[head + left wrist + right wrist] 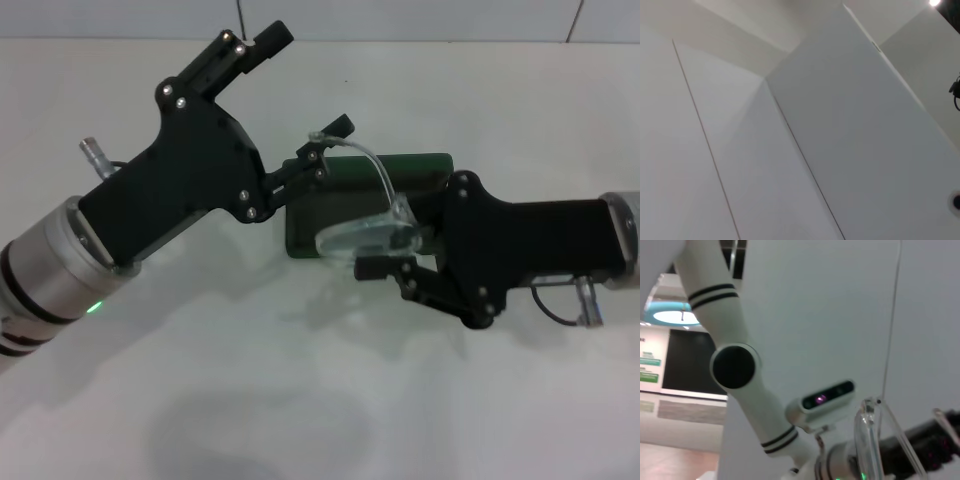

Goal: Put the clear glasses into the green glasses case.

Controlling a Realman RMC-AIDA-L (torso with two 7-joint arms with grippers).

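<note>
Pinching the clear glasses (365, 235) above the green glasses case (415, 172), only the right gripper's jaws close; the left gripper (318, 152) is open.

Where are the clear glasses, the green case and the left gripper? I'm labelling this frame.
clear glasses (368, 237): head view, on the front lens.
green glasses case (420, 170): head view, on the bare far edge.
left gripper (328, 142): head view, between the fingertips at the temple arm.

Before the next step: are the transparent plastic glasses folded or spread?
Spread: one temple arm of the clear glasses arcs out to the left gripper, above the green glasses case.
</note>
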